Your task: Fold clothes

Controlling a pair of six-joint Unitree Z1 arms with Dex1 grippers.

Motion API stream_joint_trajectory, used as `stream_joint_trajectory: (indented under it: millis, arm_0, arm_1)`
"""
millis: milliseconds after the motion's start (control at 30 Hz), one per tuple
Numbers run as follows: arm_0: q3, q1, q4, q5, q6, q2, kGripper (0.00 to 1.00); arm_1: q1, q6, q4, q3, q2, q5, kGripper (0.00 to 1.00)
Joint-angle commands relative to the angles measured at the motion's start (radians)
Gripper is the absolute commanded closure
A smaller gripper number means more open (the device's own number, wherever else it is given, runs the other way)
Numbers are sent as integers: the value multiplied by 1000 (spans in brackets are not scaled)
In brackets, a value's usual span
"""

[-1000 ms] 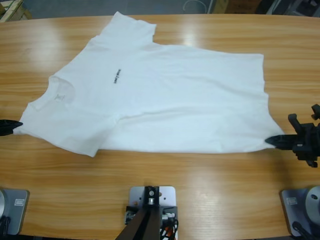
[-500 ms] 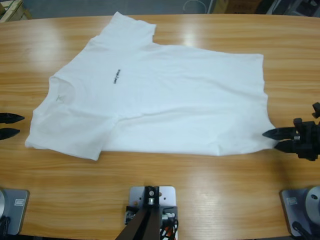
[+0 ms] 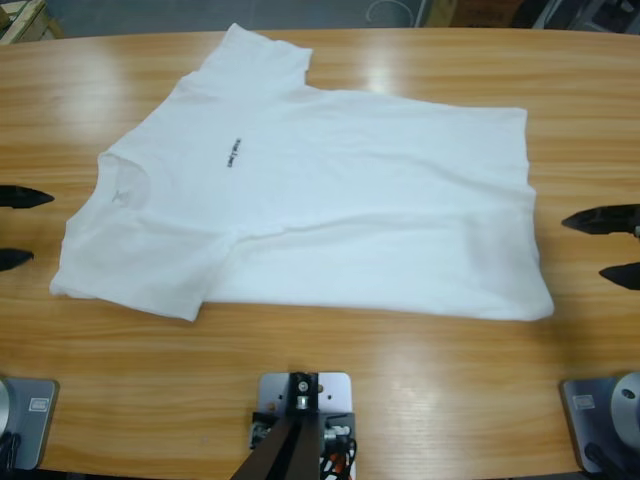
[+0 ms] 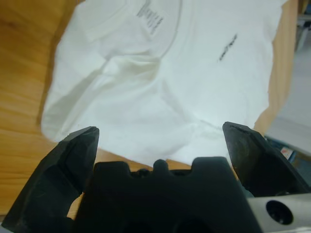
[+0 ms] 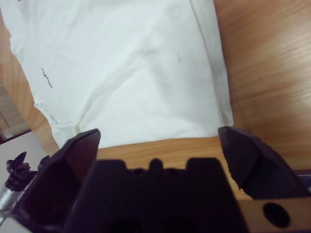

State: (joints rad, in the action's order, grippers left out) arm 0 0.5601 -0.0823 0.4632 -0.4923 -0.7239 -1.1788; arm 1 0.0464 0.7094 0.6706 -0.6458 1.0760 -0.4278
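Observation:
The clothes are one white T-shirt (image 3: 330,200) lying flat across the wooden table (image 3: 330,340), collar (image 3: 120,185) toward the left and hem toward the right. A small dark printed mark (image 3: 232,152) sits on its chest. At the table's left edge my left gripper (image 3: 30,227) is open, a little clear of the near sleeve. In the left wrist view the T-shirt (image 4: 160,82) lies beyond the left gripper (image 4: 160,145). My right gripper (image 3: 585,247) is open beside the hem, apart from the cloth. The right wrist view shows the hem corner of the T-shirt (image 5: 131,63) ahead of the right gripper (image 5: 160,138).
Bare wood runs along the table's near side and at both ends beside the grippers. The far sleeve (image 3: 265,50) reaches close to the table's far edge. Floor and clutter lie beyond that edge.
Both grippers were shut at the shirt's edges, the left at the near sleeve, the right at the hem corner. They have opened, let go and lifted, the right also drawing outward. The shirt lies still.

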Motion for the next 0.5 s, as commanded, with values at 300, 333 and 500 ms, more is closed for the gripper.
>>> stream_joint_trajectory:
  millis: [300, 333, 500]
  arm_0:
    - [124, 188, -143, -215, 145, -310, 4]
    - [123, 199, -138, -215, 148, -324, 4]
    - [112, 176, -120, -166, 141, -352, 4]
  arm_1:
    - [30, -89, -140, 12, 161, -46, 13]
    - [30, -91, -146, 20, 164, -46, 18]
    - [30, -91, -158, 32, 169, -55, 18]
